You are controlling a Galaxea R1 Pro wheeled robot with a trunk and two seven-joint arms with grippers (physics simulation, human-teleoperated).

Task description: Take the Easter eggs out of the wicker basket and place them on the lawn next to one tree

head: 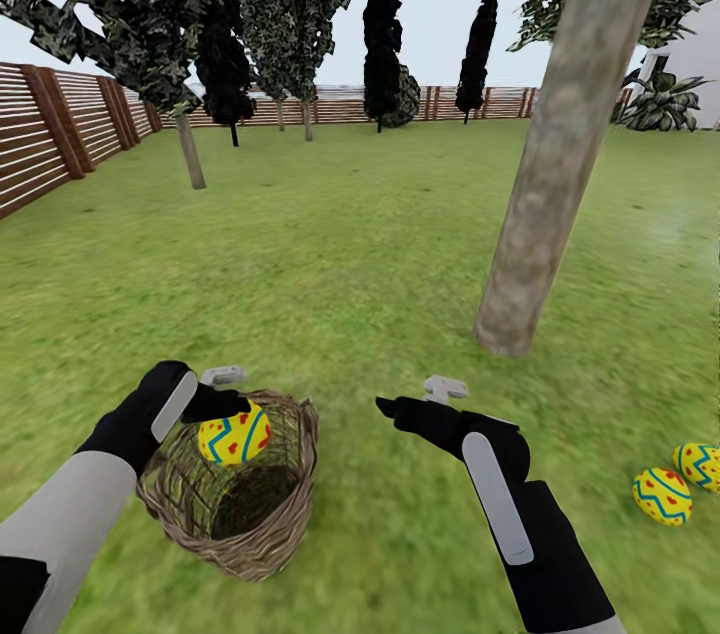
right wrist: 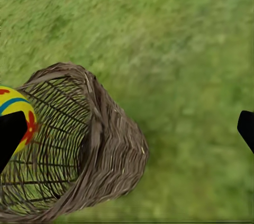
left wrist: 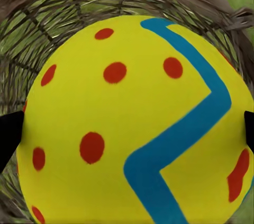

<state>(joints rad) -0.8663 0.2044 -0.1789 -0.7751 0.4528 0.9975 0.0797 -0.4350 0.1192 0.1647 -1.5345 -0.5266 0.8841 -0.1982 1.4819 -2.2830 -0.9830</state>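
Two eggs (head: 680, 482) lie on the lawn (head: 360, 244) lower right, near the tree (head: 560, 164). Left gripper (head: 228, 406) jaws grasp the third egg (head: 234, 435) above the wicker basket (head: 275, 534); right gripper (head: 392, 406) jaws released.

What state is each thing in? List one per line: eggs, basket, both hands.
Egg in the left hand: gripped, held over the basket's mouth.
Two eggs on the lawn: lying on the grass to the right of the tree trunk, out of the basket.
Wicker basket: upright on the grass, nothing else seen inside.
Left hand: shut on the egg.
Right hand: open, holding nothing, beside the basket.
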